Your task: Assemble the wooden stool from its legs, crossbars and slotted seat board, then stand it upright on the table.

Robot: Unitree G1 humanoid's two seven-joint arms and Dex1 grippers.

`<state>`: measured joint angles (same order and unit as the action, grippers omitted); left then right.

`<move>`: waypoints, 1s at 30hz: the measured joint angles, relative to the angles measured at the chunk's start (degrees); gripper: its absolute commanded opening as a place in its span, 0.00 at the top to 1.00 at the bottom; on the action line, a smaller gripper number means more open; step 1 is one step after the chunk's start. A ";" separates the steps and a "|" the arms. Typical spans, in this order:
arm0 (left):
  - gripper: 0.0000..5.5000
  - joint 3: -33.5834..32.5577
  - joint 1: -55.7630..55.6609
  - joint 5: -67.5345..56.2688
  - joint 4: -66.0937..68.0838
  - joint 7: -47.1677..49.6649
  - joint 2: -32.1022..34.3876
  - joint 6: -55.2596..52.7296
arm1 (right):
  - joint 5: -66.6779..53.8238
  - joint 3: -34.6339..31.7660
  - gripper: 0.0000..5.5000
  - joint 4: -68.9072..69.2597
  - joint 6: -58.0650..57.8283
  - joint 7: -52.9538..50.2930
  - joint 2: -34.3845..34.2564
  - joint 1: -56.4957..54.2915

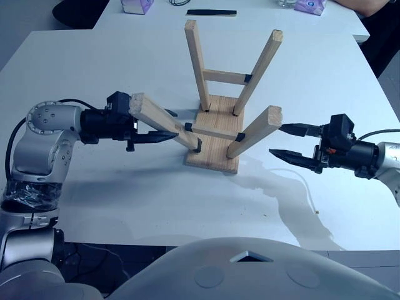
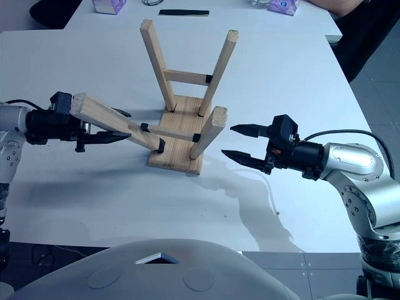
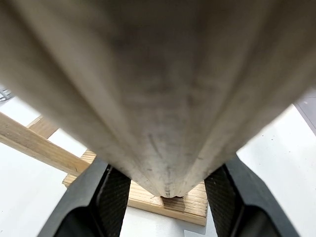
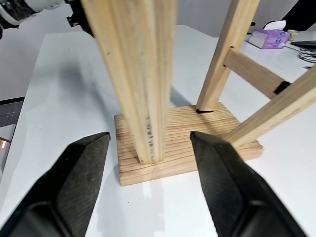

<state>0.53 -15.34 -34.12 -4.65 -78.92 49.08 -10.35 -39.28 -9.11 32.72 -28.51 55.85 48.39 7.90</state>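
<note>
The wooden stool stands upside down mid-table, its slotted seat board (image 1: 215,157) flat on the surface and the legs pointing up. A crossbar joins the back pair; the front one's left end is still free. My left gripper (image 1: 174,125) is shut on the front left leg (image 1: 156,115), one finger on each side. That leg (image 3: 163,98) runs between the dark pads (image 3: 114,193) in the left wrist view. My right gripper (image 1: 278,140) is open just right of the front right leg (image 1: 256,131), holding nothing. In the right wrist view that leg (image 4: 140,74) rises ahead of the spread fingers (image 4: 84,173).
The white table (image 1: 125,200) has free surface on both sides of the stool and toward its front edge. Two purple boxes (image 1: 136,6) (image 1: 309,6) and a flat black strip (image 1: 211,12) lie at the far edge.
</note>
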 measured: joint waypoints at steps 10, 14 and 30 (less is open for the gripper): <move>0.63 3.30 -6.25 1.22 6.24 -4.05 -0.05 2.33 | 1.63 0.65 0.46 0.35 1.62 1.77 -0.04 0.69; 0.63 3.43 -8.84 3.29 9.36 -4.49 -0.02 3.27 | 2.24 0.93 0.46 0.62 2.07 1.96 -0.05 1.54; 0.63 3.66 -7.35 4.37 7.57 -4.08 -2.28 5.19 | 3.52 2.05 0.46 0.94 3.91 2.48 -0.14 2.67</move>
<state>4.19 -22.69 -29.75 2.92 -83.00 46.80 -5.16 -35.76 -7.06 33.66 -24.60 58.33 48.25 10.57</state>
